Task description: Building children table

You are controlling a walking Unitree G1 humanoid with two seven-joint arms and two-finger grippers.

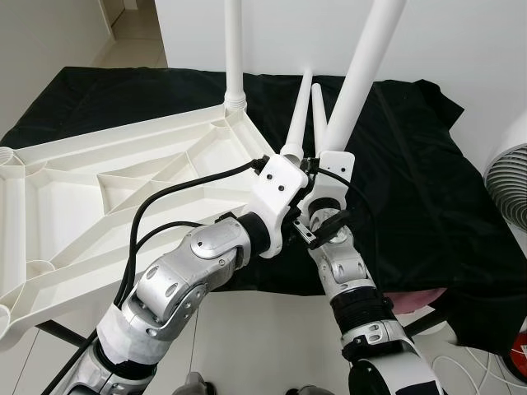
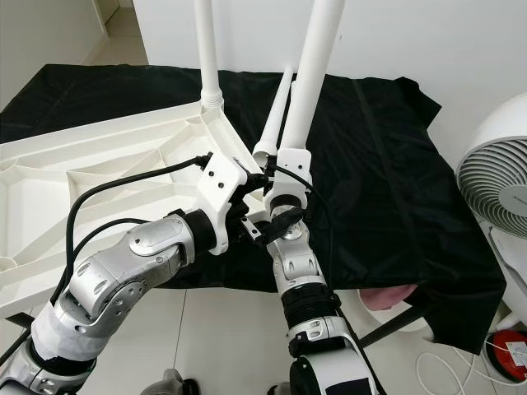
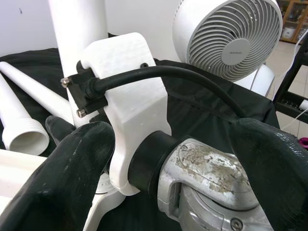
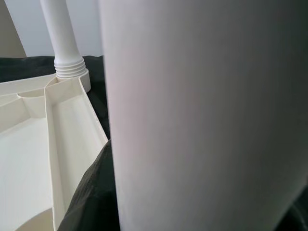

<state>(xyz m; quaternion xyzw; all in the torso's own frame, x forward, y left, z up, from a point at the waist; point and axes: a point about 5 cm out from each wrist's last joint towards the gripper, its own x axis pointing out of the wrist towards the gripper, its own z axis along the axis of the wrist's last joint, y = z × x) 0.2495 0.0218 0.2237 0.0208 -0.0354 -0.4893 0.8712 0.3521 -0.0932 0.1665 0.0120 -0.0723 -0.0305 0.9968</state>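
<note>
The white table top (image 1: 99, 189) lies upside down on a black cloth (image 1: 412, 164). One white leg (image 1: 234, 49) stands upright, screwed into its far corner socket. My right gripper (image 1: 332, 169) is shut on a second white leg (image 1: 362, 74), which tilts up and to the right over the near corner; that leg (image 4: 202, 115) is very close in the right wrist view. Two loose legs (image 1: 302, 111) lie on the cloth behind it. My left gripper (image 3: 173, 168) is open, its black fingers (image 3: 72, 168) on either side of my right arm's wrist.
A white fan (image 1: 510, 189) stands on the right beside the cloth's edge. On the floor at the lower right are a red object (image 1: 519, 354) and white cables. A white wall rises just behind the cloth. Something pink (image 1: 412, 300) shows under the cloth's front edge.
</note>
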